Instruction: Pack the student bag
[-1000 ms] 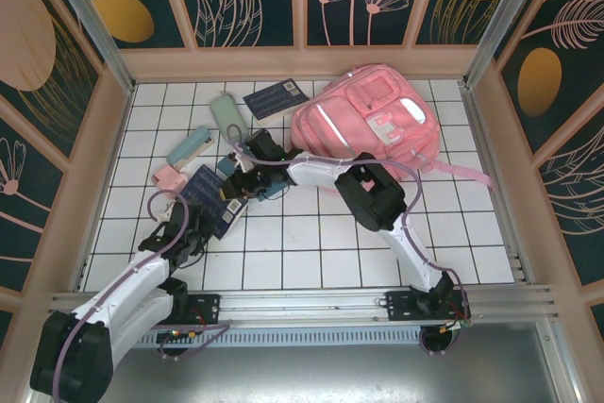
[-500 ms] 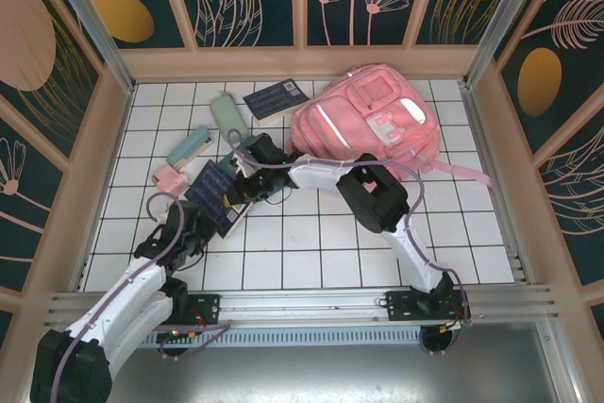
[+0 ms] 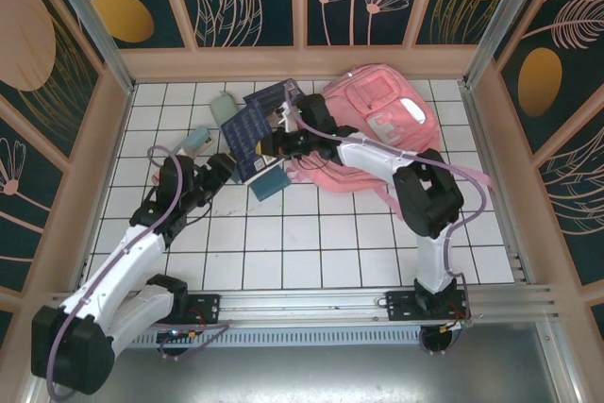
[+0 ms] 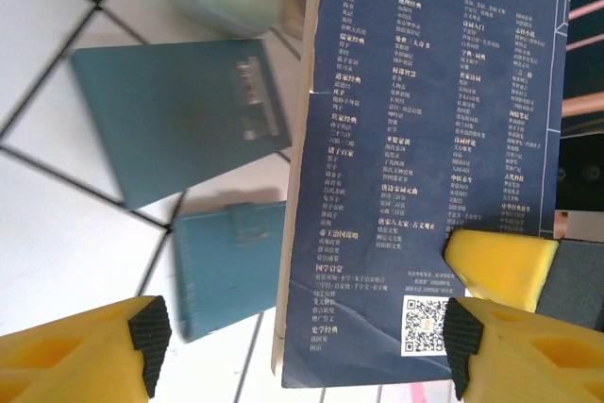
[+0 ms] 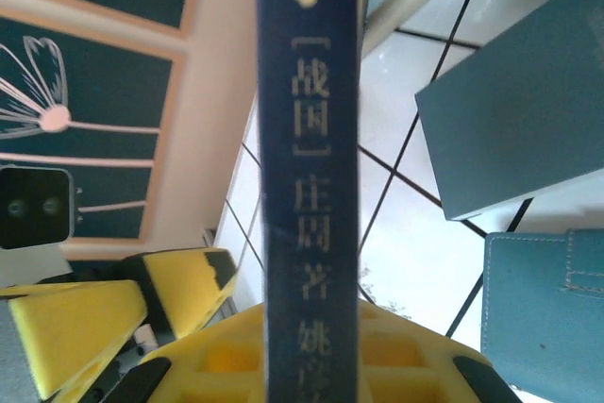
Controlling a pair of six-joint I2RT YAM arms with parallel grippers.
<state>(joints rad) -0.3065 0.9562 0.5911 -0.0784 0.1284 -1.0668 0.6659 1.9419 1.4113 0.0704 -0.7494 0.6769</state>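
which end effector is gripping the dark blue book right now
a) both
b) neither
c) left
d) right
d: the right end effector is clamped on the dark blue book, while the left end effector has its jaws wide open.

The book [image 3: 251,139] sits clamped in my right gripper [image 3: 274,142], raised above the table [image 3: 311,233], just left of the student bag [image 3: 382,120]. My left gripper [image 3: 219,169] is near the book's left side. A wallet [image 3: 269,184] lies beneath the book. Behind it lies a second book [image 3: 272,94], with a case [image 3: 224,107] to its left.
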